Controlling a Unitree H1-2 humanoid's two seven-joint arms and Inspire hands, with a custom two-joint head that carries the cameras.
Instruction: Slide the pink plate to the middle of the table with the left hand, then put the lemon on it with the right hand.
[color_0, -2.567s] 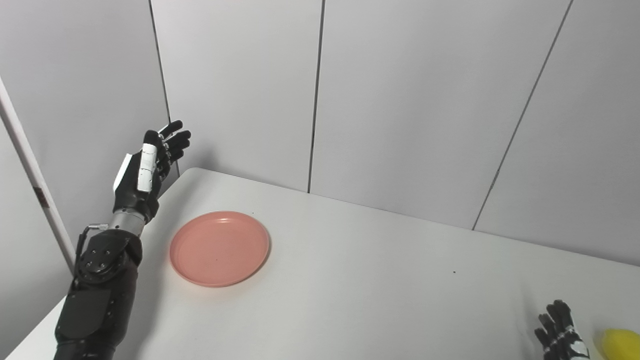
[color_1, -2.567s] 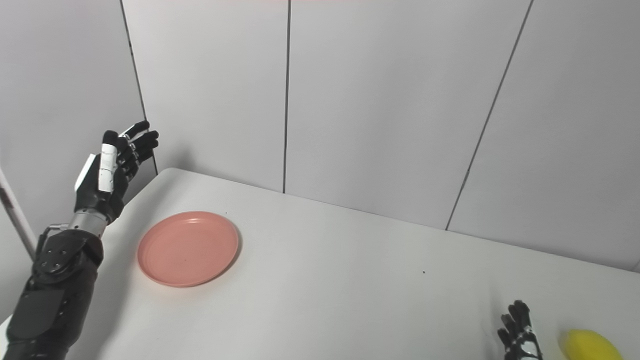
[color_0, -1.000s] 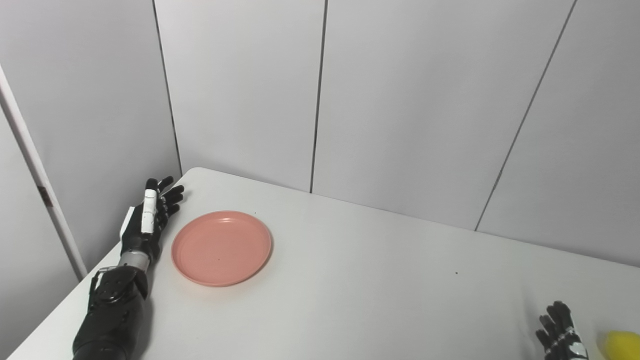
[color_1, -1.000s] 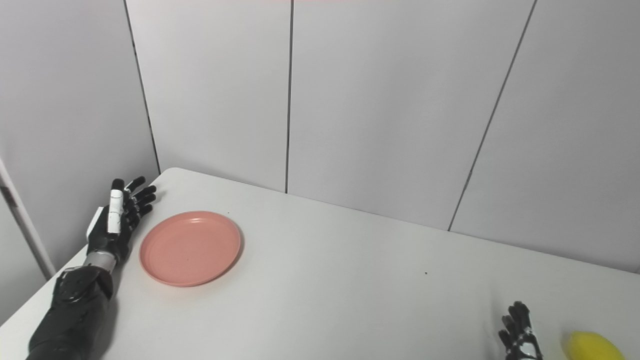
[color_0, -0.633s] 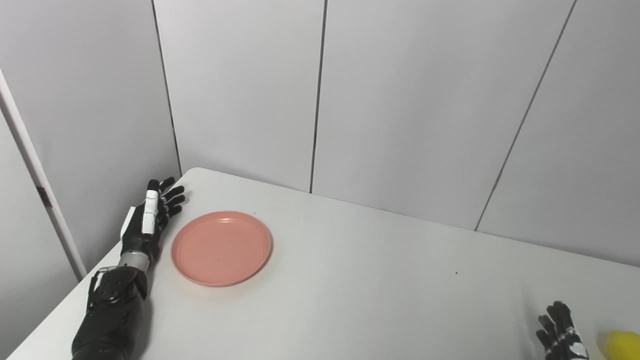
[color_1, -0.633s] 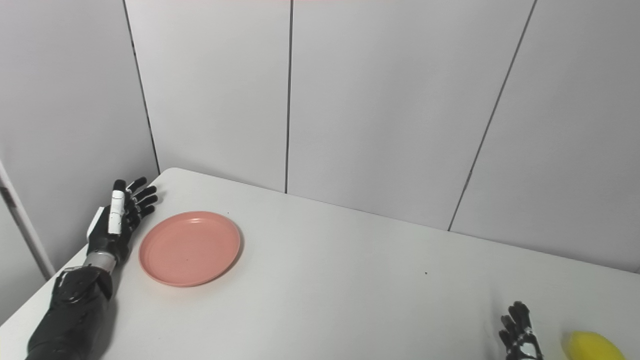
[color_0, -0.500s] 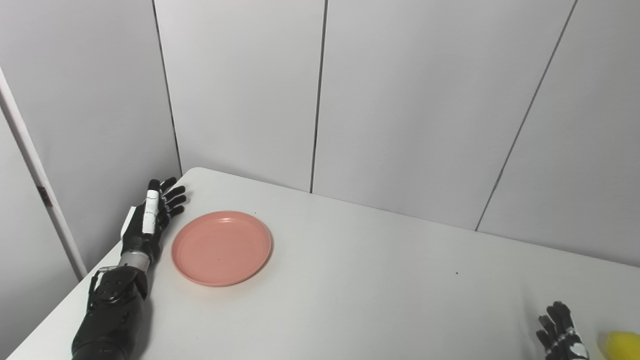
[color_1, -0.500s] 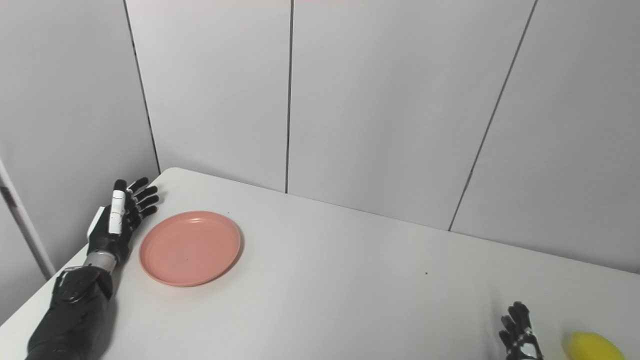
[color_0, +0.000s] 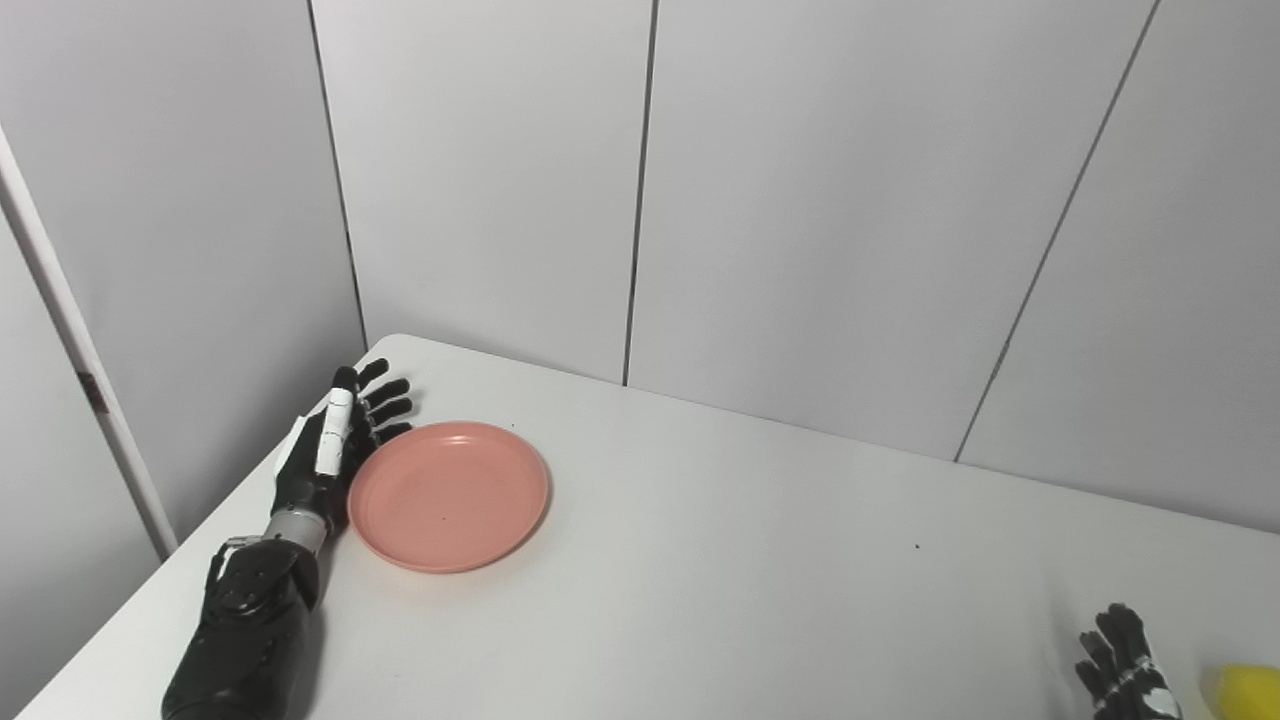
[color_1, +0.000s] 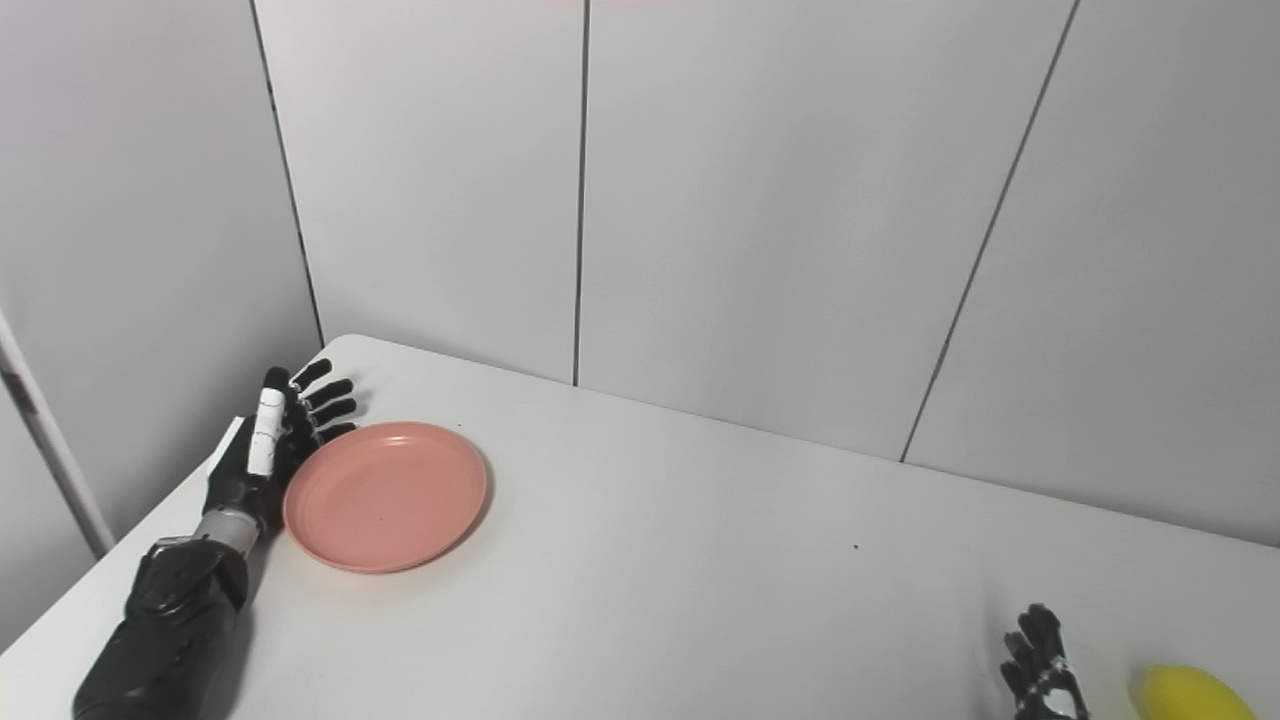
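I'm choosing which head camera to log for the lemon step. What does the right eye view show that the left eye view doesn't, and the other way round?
Only the right eye view shows nearly the whole lemon at the bottom right; the left eye view cuts it at the frame's edge.

Only the left eye view shows more of the wall strip at far left.

Both show the open left hand edge-on against the left rim of the pink plate, the right hand low at the bottom edge beside the lemon, holding nothing, and the white table.
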